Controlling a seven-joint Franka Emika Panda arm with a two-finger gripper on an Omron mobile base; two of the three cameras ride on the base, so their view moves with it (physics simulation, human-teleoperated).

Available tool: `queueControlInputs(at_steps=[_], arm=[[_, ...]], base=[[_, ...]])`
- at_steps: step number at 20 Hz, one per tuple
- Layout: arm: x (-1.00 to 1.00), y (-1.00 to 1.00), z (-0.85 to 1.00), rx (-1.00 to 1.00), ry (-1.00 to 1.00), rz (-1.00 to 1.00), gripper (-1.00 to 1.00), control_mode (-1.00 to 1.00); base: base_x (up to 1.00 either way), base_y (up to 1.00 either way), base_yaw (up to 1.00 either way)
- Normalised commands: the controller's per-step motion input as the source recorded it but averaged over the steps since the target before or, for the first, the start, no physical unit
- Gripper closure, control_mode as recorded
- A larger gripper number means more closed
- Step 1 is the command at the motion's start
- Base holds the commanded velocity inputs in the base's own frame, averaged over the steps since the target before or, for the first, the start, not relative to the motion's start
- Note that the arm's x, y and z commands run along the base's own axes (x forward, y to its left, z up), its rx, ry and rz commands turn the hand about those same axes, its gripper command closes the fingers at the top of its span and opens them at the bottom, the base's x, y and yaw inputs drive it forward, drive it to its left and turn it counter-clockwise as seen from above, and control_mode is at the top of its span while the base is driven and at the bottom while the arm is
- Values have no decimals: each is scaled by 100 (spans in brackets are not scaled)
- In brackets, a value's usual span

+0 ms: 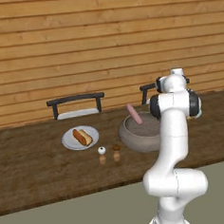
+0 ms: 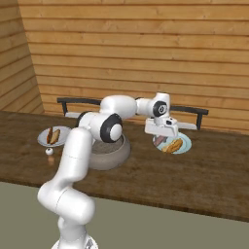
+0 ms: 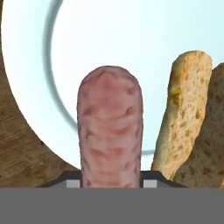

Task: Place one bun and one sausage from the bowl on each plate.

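While my claw (image 2: 163, 137) grips the sausage (image 3: 110, 131) over the blue plate (image 3: 100, 39) at frame centre, releasing tilted could roll it off beside the bun (image 3: 186, 109).

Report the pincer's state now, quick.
Pincer: closed on a sausage, held above the blue-green plate, beside the bun.
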Motion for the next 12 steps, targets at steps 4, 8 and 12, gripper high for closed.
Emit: queueControlInputs(at_steps=[4,8,12], arm=[[12,-3,-9,0,0,0,100,-100],[10,-7,-2,0,0,0,-100,-100],[4,0,-3,0,0,0,-100,-100]], base=[[0,0,0],[0,0,0],[0,0,0]])
